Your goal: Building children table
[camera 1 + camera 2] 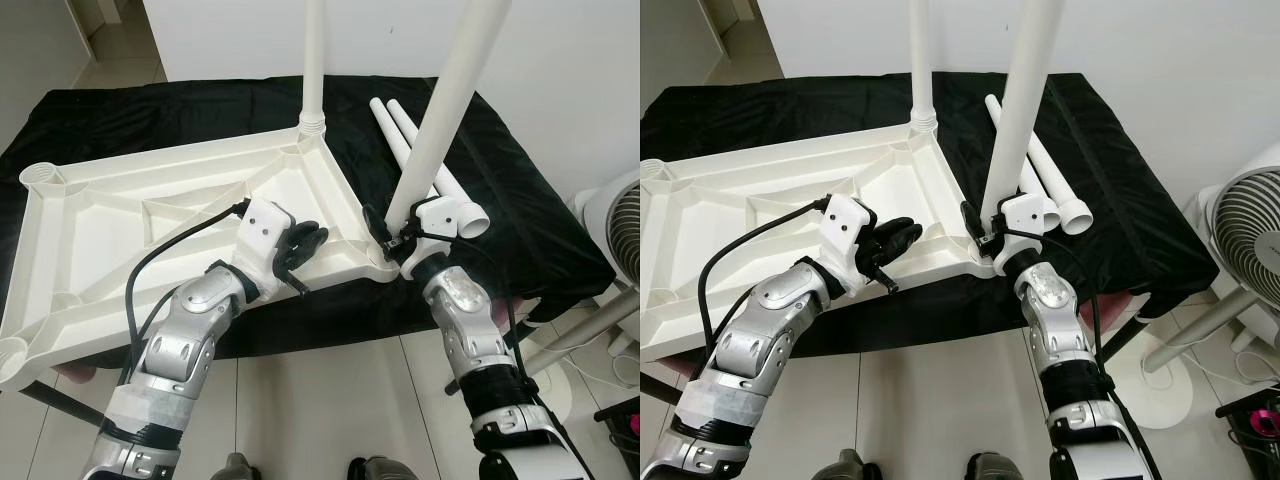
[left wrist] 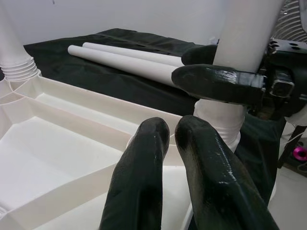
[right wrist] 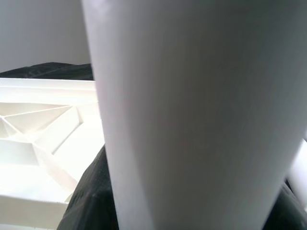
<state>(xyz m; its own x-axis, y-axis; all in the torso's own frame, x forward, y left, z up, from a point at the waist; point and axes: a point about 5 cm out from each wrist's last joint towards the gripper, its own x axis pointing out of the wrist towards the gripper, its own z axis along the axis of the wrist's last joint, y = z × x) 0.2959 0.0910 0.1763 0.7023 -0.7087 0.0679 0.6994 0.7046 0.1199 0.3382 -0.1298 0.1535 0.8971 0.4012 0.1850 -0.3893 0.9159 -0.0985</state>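
Two silver jointed arms carried white wrist housings; black cables looped along each; the left hand [image 1: 305,245] and right hand [image 1: 385,235] had glossy black fingers.

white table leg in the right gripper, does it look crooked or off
Yes. The white plastic table leg held by the right gripper leans at the near corner of the upturned white tabletop, while the far white leg stands upright in its socket.

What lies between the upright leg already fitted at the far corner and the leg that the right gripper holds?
Between the fitted leg and the held leg, gripped by the right gripper, runs the tabletop's ribbed edge; beyond it, black cloth. The left eye view shows this.
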